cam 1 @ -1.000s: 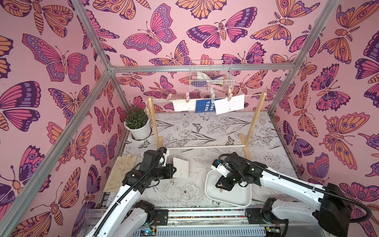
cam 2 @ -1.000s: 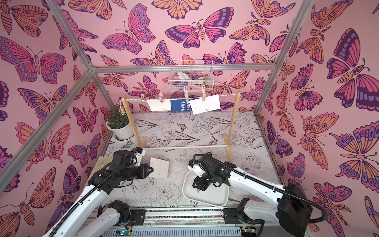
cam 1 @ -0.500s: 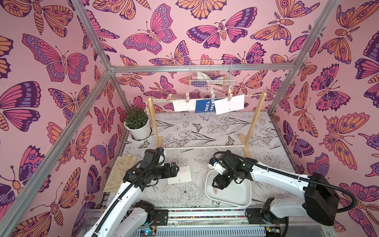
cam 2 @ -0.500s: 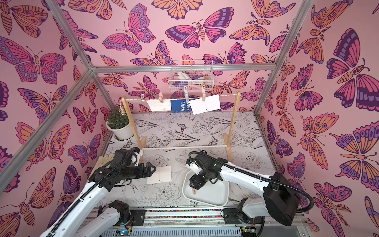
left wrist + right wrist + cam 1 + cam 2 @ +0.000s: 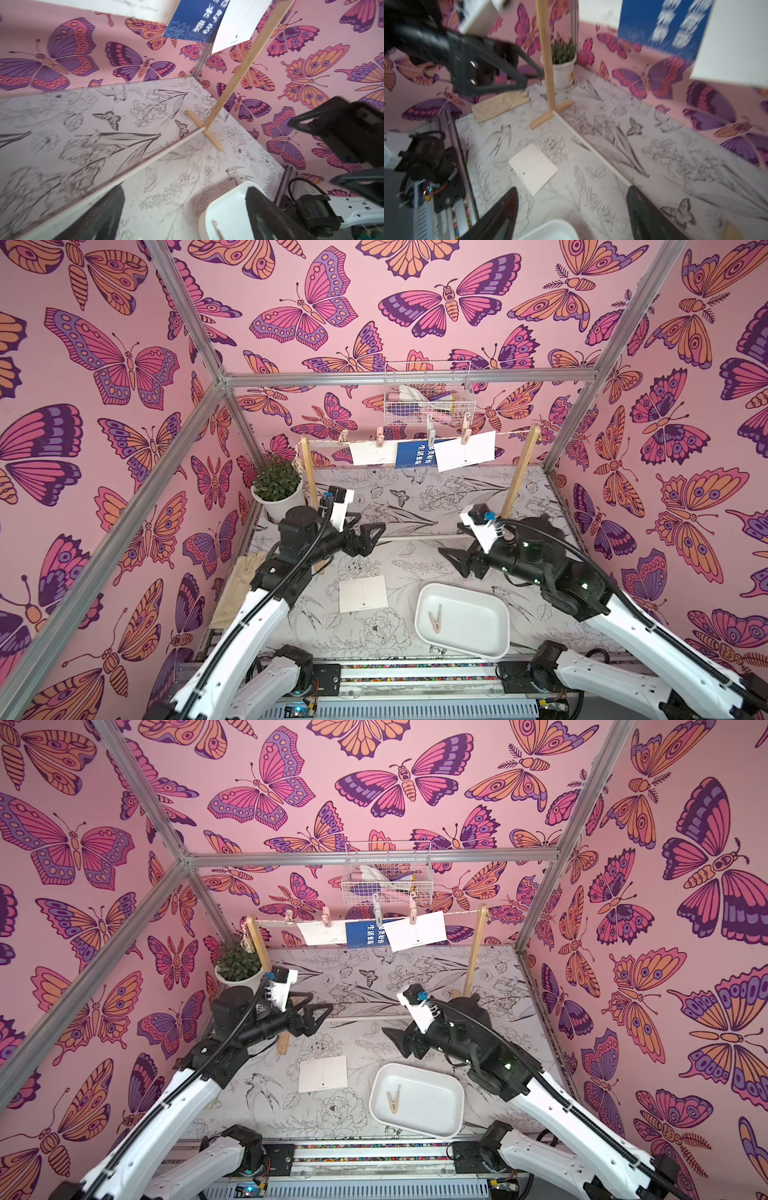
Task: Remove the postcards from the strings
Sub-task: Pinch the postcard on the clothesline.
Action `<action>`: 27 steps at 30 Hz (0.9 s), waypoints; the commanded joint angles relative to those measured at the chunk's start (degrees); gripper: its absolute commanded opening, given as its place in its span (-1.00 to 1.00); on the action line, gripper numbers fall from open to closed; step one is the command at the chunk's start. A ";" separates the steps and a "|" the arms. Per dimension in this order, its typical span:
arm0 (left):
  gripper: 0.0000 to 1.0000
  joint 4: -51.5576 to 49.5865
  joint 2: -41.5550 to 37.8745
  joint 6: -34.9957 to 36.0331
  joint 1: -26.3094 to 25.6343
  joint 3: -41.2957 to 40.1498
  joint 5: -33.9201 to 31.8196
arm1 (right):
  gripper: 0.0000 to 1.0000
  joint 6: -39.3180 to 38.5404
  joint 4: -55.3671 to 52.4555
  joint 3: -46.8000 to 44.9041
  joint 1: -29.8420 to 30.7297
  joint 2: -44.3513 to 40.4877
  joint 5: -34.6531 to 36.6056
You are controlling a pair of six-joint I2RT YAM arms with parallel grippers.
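Note:
The string [image 5: 513, 432] runs between two wooden posts at the back. Three postcards hang from it by clothespins: a white one [image 5: 371, 452], a blue one [image 5: 413, 455] and a white one [image 5: 465, 451], also visible in the other top view as a white postcard [image 5: 322, 932], a blue postcard [image 5: 368, 934] and a white postcard [image 5: 417, 931]. Another white postcard [image 5: 363, 594] [image 5: 533, 168] lies flat on the table. My left gripper [image 5: 371, 521] [image 5: 186, 188] hovers open and empty in front of the left post. My right gripper [image 5: 451, 540] [image 5: 572, 189] is open and empty behind the tray.
A white tray [image 5: 490, 649] near the front holds one wooden clothespin [image 5: 435, 620]. A potted plant [image 5: 277, 489] stands by the left post, a glove [image 5: 245, 580] lies at the left edge, and a wire basket [image 5: 426, 400] hangs on the back wall. A white rod [image 5: 415, 538] joins the posts' feet.
Both grippers opened. The left let a postcard drop flat onto the table, and the right left a clothespin in the tray. Both arms then rose and moved back toward the rack.

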 commanded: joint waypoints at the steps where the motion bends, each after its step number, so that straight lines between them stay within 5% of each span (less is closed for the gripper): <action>1: 0.75 12.82 6.54 9.70 -4.57 2.89 5.86 | 0.61 -2.54 6.53 6.34 -5.07 2.34 -2.79; 4: 0.72 15.16 10.65 16.67 -9.69 4.37 1.97 | 0.57 -0.37 7.43 12.19 -11.92 5.21 -9.29; 10: 0.49 28.53 20.65 14.78 -11.34 6.00 -0.36 | 0.56 5.91 11.91 18.56 -23.88 11.82 -23.72; 16: 0.42 35.47 28.66 14.38 -12.89 10.92 -2.96 | 0.62 5.17 17.47 21.60 -28.07 16.61 -31.85; 27: 0.23 43.28 36.10 13.80 -14.95 16.10 -5.71 | 0.62 6.68 22.75 26.82 -32.37 23.20 -35.04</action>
